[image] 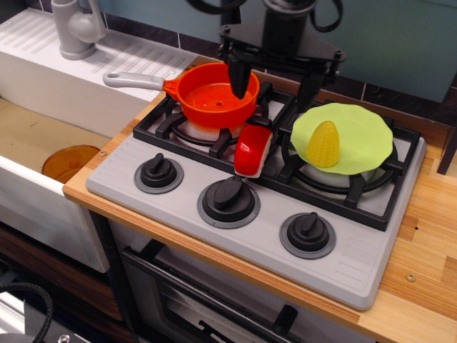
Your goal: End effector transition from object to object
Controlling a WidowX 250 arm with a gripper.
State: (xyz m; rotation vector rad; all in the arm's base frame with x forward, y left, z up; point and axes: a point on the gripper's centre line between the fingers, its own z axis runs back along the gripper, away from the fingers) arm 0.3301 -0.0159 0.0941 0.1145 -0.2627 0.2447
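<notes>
Hovering above the stove, the pincer was released and empty, one finger over the orange pan, probably crossing between objects.

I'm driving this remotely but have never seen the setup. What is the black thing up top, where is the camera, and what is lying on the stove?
The black thing is the robot's hand: two fingers hanging down from a wide crossbar, with cables above. They are spread apart and hold nothing. One finger hangs over the orange pan. The single camera looks down at a toy stove from the front and above. On the right burner lies a green plate with a yellow corn piece on it. A red and white piece sits between the burners. Left is a sink with an orange disc.
</notes>
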